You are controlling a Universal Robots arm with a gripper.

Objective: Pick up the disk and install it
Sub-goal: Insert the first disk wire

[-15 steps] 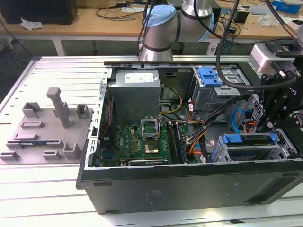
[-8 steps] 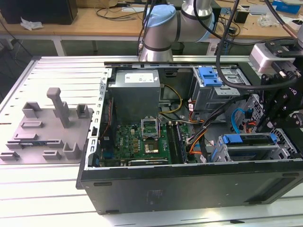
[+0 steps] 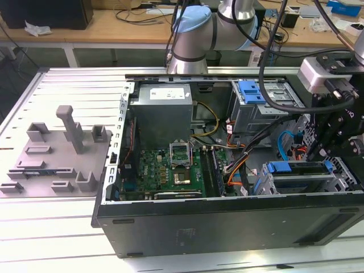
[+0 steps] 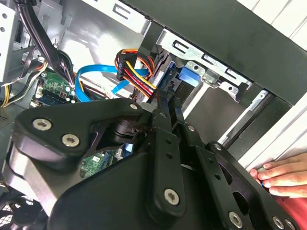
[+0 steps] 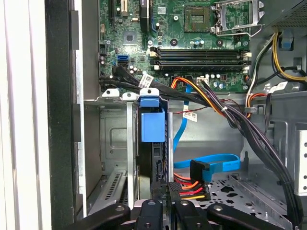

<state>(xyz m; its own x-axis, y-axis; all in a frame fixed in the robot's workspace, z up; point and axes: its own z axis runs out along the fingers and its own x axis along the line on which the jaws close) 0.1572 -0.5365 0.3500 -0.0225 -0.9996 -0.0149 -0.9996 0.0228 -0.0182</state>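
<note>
Big open PC case [image 3: 227, 239] lies flat on the tabletop [image 3: 51, 239]. Inside its drive cage [image 5: 112, 143] the disk [image 5: 152, 125] sits on edge, and its long axis runs straight away from the tool [image 5: 165, 188]. The tool looks pinched onto the disk's near end. The actual contact is hidden behind the tool's body and the cables [image 5: 194, 188], so I can't be sure.

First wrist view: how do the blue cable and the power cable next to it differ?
The blue cable is one flat band of a single colour, while the power cable is a bunch of separate red, orange and yellow wires. The blue cable curves in a long loop over the case floor. The power cable shows a short, nearly straight stretch. Both end close to the disk, and I cannot tell whether either is plugged in.
</note>
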